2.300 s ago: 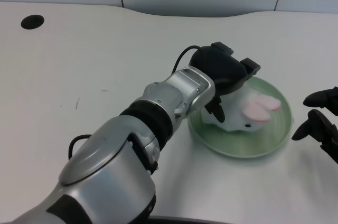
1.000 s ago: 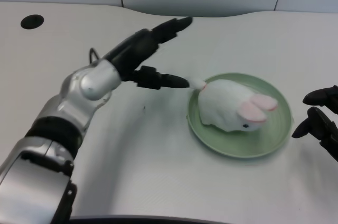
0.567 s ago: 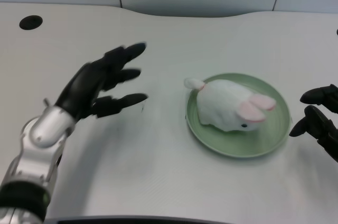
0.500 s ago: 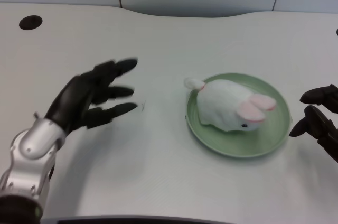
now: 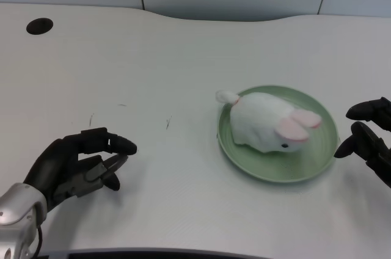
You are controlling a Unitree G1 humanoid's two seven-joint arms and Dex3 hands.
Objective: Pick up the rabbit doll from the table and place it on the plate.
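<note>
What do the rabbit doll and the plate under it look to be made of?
The white rabbit doll with pink ears looks like soft plush fabric: fuzzy matte surface, rounded stuffed shape. The round pale green plate looks hard and smooth, with a faint sheen on its rim; plastic or glazed ceramic, the picture cannot settle which.

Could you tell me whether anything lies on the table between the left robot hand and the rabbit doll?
Nothing visible does. The left robot hand sits low at the near left, holding nothing, and only bare white table with a few faint marks separates it from the rabbit doll, which already lies on the green plate.
</note>
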